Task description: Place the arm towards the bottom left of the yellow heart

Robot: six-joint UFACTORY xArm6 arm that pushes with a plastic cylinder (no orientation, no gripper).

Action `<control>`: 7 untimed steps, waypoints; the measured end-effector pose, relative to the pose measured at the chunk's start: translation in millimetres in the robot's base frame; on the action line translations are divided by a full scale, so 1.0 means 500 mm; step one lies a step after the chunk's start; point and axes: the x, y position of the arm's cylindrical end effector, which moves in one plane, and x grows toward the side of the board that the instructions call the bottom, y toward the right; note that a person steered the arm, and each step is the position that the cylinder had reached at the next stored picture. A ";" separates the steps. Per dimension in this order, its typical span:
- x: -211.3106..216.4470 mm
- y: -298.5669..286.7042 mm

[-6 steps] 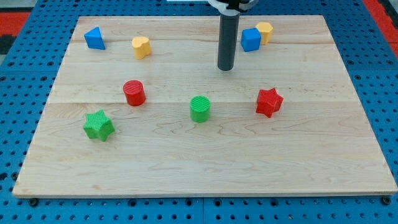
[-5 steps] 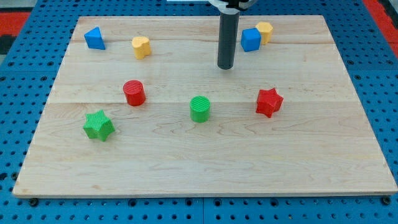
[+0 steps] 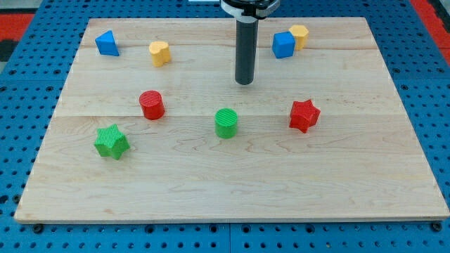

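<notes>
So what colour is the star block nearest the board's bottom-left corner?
Green: the green star, clearest in the camera view.

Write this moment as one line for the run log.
goal: bottom left of yellow heart | my tip: far to heart's right, beyond green cylinder | contact: none | status: not reached

Board: pale wooden table top (image 3: 232, 176), visible grain, seams running left to right.
Surround: blue perforated panel (image 3: 28, 140) on all sides, regular rows of round holes.
Corners: red perforated panels (image 3: 17, 21) at upper left and upper right.
Light: even, soft shadows.
</notes>
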 end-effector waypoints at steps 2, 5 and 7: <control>-0.002 -0.005; -0.014 -0.377; -0.055 -0.362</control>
